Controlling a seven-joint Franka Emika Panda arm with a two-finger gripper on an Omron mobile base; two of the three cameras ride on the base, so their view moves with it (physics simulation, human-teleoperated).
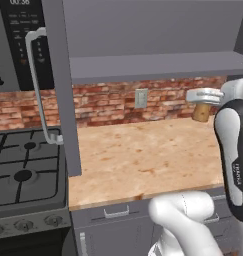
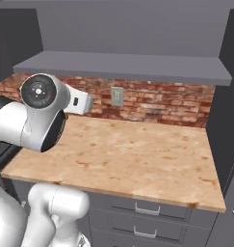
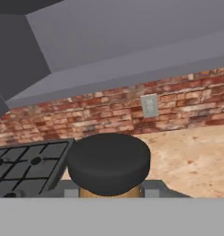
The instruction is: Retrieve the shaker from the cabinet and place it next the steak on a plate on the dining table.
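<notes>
- Above the desk [image 1: 143,155], right of the stove [image 1: 23,170], the claw [image 1: 205,100] is closed narrowly on the shaker [image 3: 109,163].
- Shaker hangs below the cabinet [image 1: 153,65] shelf, clear of the desk.

White arm [image 2: 22,125], dark joints

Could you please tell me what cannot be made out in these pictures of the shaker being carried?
- Shaker body: hand view, partly hidden under its own dark cap.
- Shaker: left base view, partly covered by the arm.
- Hand: left base view, partly blocked by the arm.
- Cabinet top: cut off by the frame edge.
</notes>
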